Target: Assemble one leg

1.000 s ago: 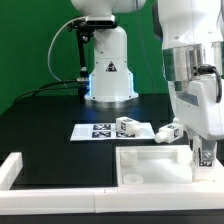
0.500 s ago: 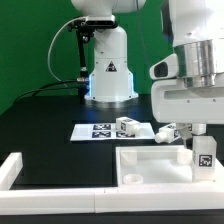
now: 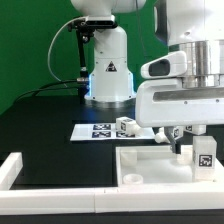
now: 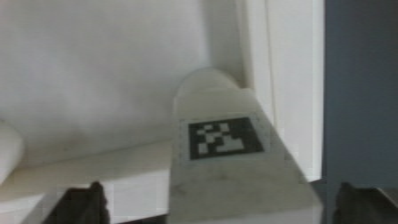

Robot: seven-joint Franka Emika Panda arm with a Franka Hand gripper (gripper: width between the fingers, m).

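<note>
Exterior view: three legs (image 3: 126, 126) (image 3: 205, 156).

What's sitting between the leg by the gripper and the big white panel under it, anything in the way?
Nothing visible. The leg stands on the white panel, near its edge on the exterior view's right. The other legs lie farther back by the marker board, apart from it.
</note>
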